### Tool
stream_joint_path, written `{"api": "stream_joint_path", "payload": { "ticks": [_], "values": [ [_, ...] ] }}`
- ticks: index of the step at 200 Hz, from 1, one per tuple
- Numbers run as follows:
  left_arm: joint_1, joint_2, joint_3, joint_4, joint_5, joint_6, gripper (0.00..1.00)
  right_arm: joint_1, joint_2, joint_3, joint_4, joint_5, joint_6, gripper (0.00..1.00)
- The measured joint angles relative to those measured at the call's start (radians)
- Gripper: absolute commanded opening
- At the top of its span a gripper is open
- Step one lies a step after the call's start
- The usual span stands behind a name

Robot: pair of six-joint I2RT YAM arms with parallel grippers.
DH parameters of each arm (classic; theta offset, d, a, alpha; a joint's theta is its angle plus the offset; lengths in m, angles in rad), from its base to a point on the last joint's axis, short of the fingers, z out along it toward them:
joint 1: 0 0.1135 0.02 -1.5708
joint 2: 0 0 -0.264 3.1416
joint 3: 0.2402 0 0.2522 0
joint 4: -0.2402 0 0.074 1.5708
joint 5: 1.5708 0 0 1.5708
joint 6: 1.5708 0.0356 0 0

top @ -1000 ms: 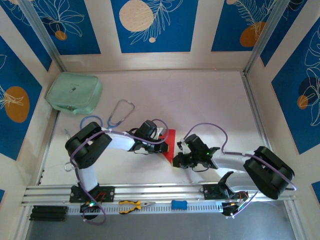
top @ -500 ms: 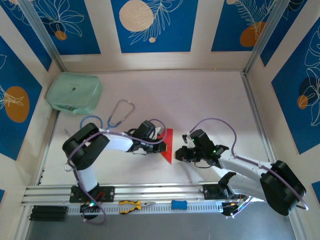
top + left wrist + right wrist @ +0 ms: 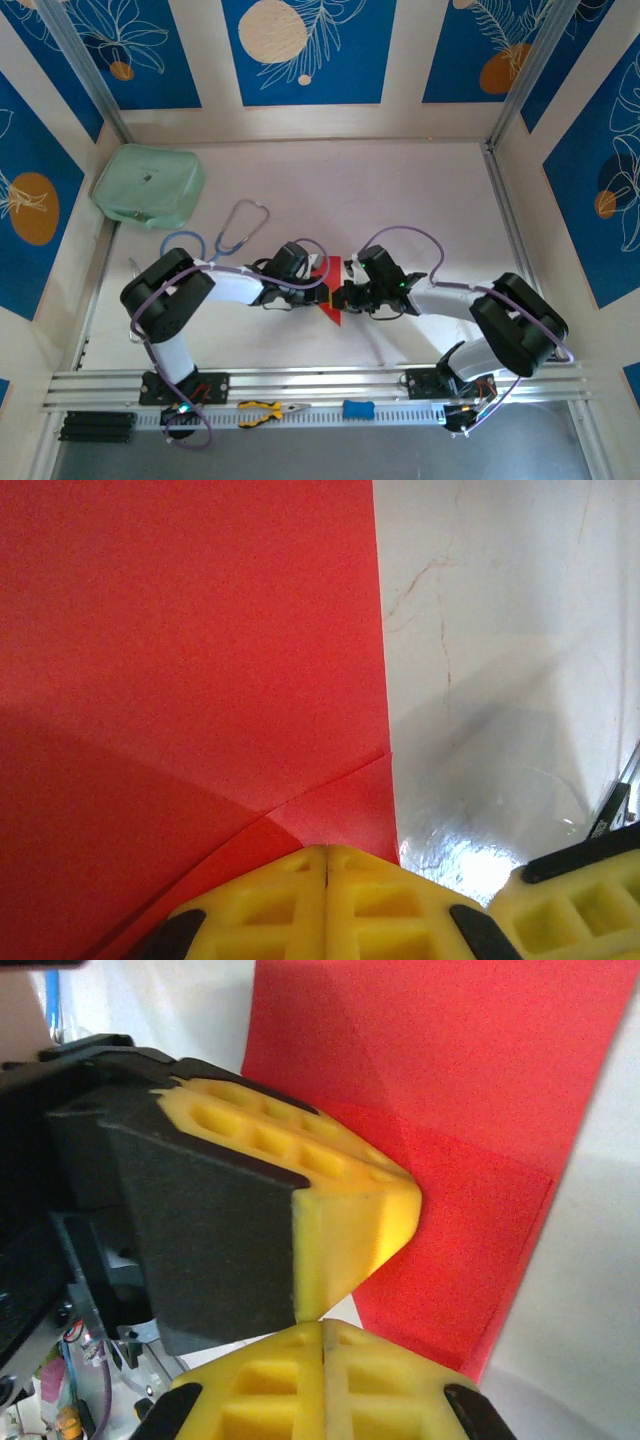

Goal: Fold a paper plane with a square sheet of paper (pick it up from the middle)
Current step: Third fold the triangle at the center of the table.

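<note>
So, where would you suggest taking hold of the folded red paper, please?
Probably by its pointed near corner, sliding in low from the near side. The folded red paper lies flat on the table, so a pinch from straight above finds no edge, and that corner juts clear of the shut left gripper and right gripper meeting over its middle.

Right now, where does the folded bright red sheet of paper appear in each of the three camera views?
Top external: the folded bright red sheet of paper sits just below the picture's centre.
Left wrist: it fills the left and centre.
Right wrist: it runs from the upper right to the lower middle.
Shared landmark: the shut left gripper, at the paper's edge.
</note>
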Motion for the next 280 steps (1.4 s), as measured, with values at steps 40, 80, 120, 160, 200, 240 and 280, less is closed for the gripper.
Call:
{"api": "stream_joint_path", "payload": {
  "ticks": [40, 80, 120, 160, 200, 240, 280],
  "values": [
    [0.006, -0.005, -0.002, -0.001, -0.006, -0.002, 0.03, 0.002, 0.077, 0.003, 0.013, 0.008, 0.013, 0.02],
    [0.006, -0.027, -0.005, -0.032, -0.02, 0.007, 0.13, 0.0, 0.11, -0.019, 0.073, -0.005, 0.032, 0.01],
    [0.006, -0.142, -0.023, -0.087, -0.053, 0.035, 0.13, 0.0, 0.12, -0.031, 0.116, -0.018, 0.045, 0.01],
    [0.006, -0.185, -0.044, -0.085, -0.055, 0.043, 0.05, 0.0, 0.122, -0.031, 0.118, -0.019, 0.046, 0.0],
    [0.009, -0.11, -0.06, -0.077, -0.053, 0.043, 0.04, 0.0, 0.122, -0.03, 0.118, -0.019, 0.046, 0.0],
    [0.038, -0.087, -0.06, -0.068, -0.048, 0.043, 0.04, 0.0, 0.124, -0.03, 0.124, -0.018, 0.045, 0.0],
    [0.107, -0.066, -0.06, -0.044, 0.009, 0.043, 0.03, 0.0, 0.129, -0.03, 0.139, -0.011, 0.041, 0.0]
  ]
}}
